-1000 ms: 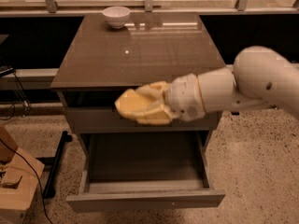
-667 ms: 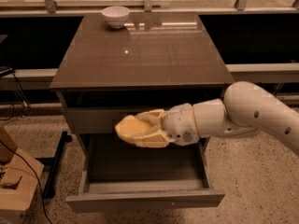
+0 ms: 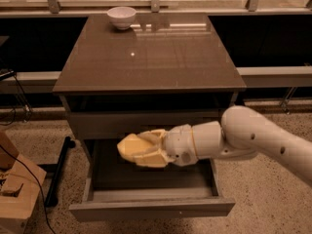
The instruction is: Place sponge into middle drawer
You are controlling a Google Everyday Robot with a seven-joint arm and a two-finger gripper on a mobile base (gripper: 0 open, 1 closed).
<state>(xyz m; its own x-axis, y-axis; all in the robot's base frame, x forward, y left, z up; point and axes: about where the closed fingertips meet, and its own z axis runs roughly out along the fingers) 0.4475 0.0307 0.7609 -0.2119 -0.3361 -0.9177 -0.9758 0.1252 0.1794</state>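
sponge (image 3: pixel 126 147) in gripper (image 3: pixel 140 149), over open middle drawer (image 3: pixel 151 207)

legible text: none. no letters, numbers, labels or brand marks can be read on the worktop (image 3: pixel 146 57), the white bowl (image 3: pixel 121 17), or the front of the middle drawer (image 3: pixel 151 208). the gripper (image 3: pixel 135 151) also carries no readable marking; it is over the open middle drawer, jaws closed on the sponge (image 3: pixel 126 146), which is likewise unmarked.
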